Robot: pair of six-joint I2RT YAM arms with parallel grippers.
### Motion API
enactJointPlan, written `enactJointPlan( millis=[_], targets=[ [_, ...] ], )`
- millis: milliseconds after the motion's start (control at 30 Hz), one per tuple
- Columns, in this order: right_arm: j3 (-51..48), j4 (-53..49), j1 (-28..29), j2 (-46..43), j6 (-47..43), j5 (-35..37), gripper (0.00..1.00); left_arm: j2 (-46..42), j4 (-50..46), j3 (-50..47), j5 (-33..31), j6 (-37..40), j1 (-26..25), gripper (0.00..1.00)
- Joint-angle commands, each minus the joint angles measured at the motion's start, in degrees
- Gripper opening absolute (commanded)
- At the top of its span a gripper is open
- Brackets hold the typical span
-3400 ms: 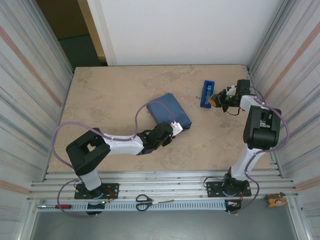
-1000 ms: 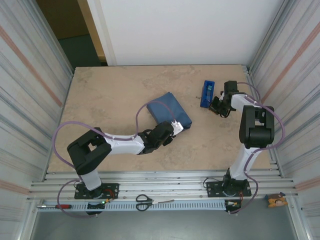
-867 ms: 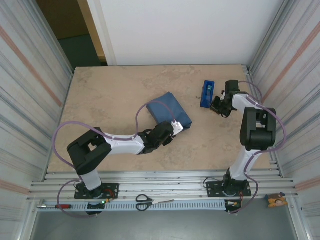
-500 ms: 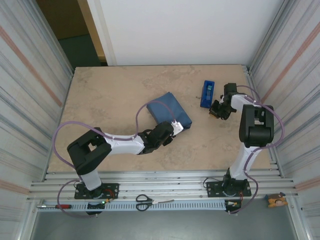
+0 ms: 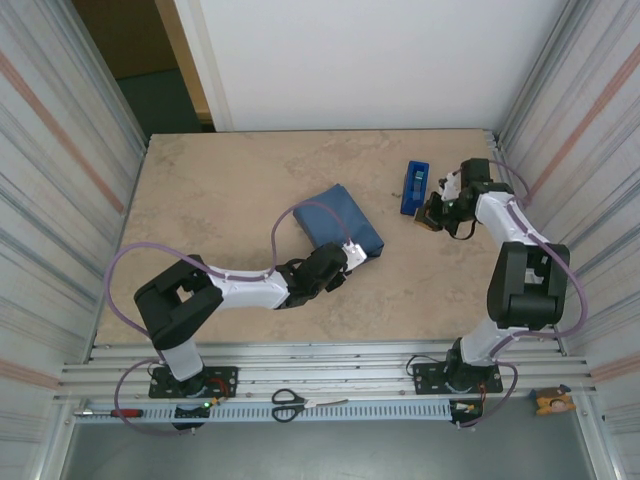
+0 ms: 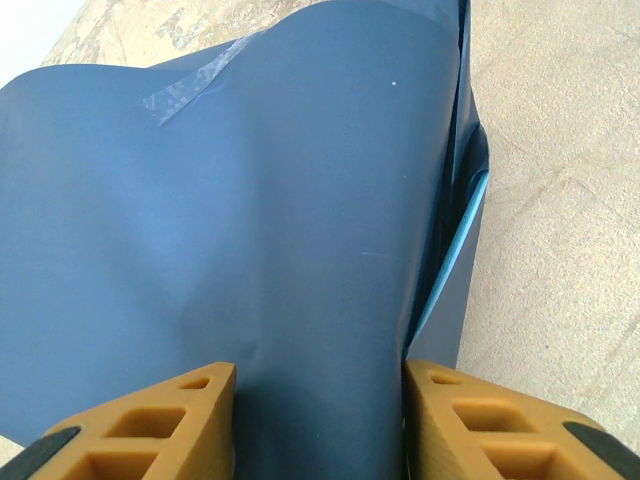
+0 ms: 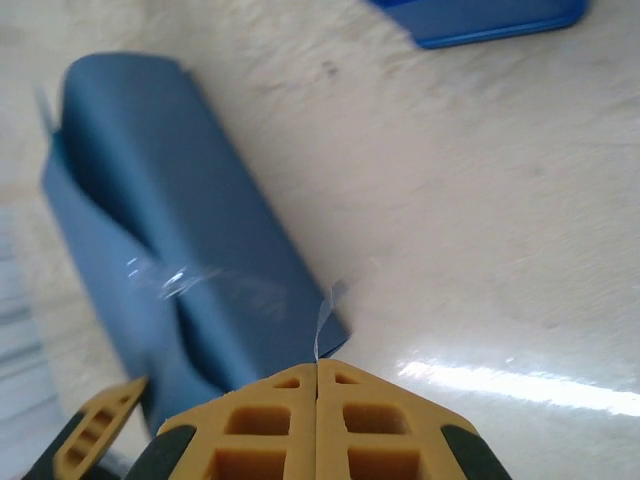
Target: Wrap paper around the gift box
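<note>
Left gripper (image 6: 318, 410) has its jaws partly apart and set around the near end of the paper (image 6: 250, 220). The dark blue sheet fills the gap between the two orange fingers (image 6: 150, 425), but it is not held yet. The paper is folded into a flat parcel that lies near the middle of the bench (image 5: 220, 190). Its dark face is turned outward, and a thin light blue edge shows along a fold on the right side in the left wrist view. A short piece of clear tape (image 6: 188, 85) is stuck across the parcel's far top.

The right gripper (image 7: 317, 375) is pressed fully closed, fingertip against fingertip. A thin sliver of clear tape (image 7: 321, 318) stands up from the seam between the tips. In the overhead view this gripper sits just to the right of the blue tape dispenser (image 5: 414, 188), well apart from the parcel, on the right part of the bench. Its camera looks across the bench at the parcel, with the dispenser at the top edge.

Scissors (image 5: 289, 404) and a red-handled screwdriver (image 5: 118, 412) lie on the rail in front of the arm bases.
</note>
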Motion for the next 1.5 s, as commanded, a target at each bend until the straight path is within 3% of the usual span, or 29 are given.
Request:
enactJointPlan(
  millis=[0,167,433,800,1467],
  targets=[
    [1.46,-7.16,-0.21,-1.65,-3.82,-7.49,0.0,6.03,-14.61,-3.92,8.07,-3.4,0.03,0.43],
    [2.15,-6.16,1.36,-1.42,-1.79,-13.41,0.0,6.3,-14.66,-3.61,8.24,-3.31,0.05,0.43],
    [2.12,1.41,8.86,0.87,3.73,-19.8,0.0,6.47,-14.61,-3.67,8.24,-3.74,0.03,0.43],
    [-15.7,17.03,14.06,-0.85,10.43,-25.98,0.0,6.56,-13.95,-3.99,8.66,-4.19,0.05,0.43],
    [-18.05,14.91,16.25,-0.35,10.49,-19.88,0.0,6.56,-14.61,-3.87,8.85,-4.29,0.05,0.42]
  ],
)
